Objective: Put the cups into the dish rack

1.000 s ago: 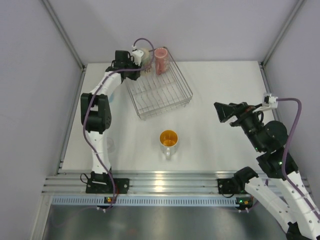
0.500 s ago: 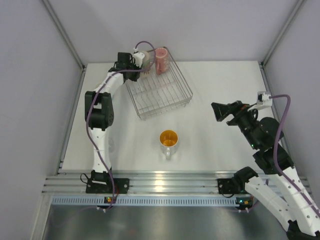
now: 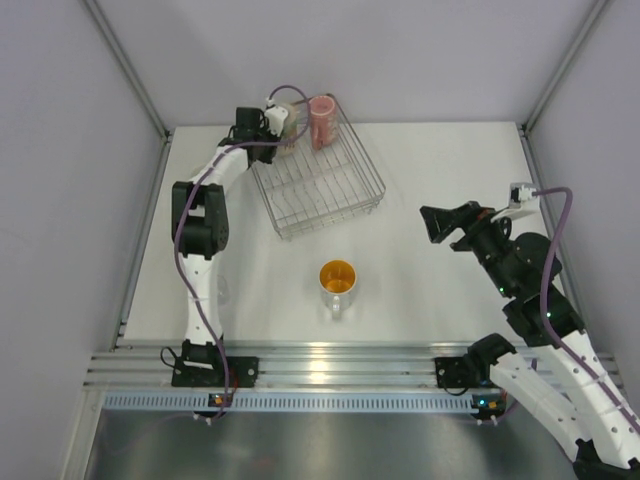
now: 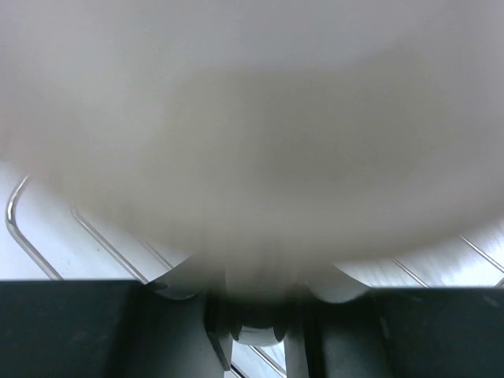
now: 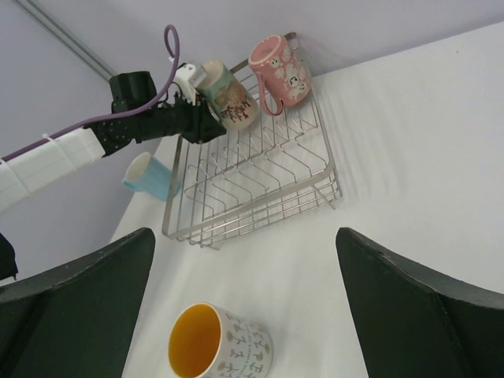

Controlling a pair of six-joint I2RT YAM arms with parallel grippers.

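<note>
The dish rack of silver wire stands at the back of the table, also seen in the right wrist view. A pink cup stands upright in the rack's far corner. My left gripper is shut on a cream-tan cup, held tilted over the rack's far left corner; the cup fills the left wrist view as a blur above the wires. A speckled mug with an orange inside stands in front of the rack. My right gripper hangs open to the mug's right, holding nothing.
A light blue cup lies on the table just left of the rack, beside my left arm. Bare white table lies between the mug and the rack. Grey walls close the table on the left, back and right.
My left gripper has shifted slightly toward the rack's far left corner with the cream-tan cup. My right arm has edged a little to the left, its gripper still open.
</note>
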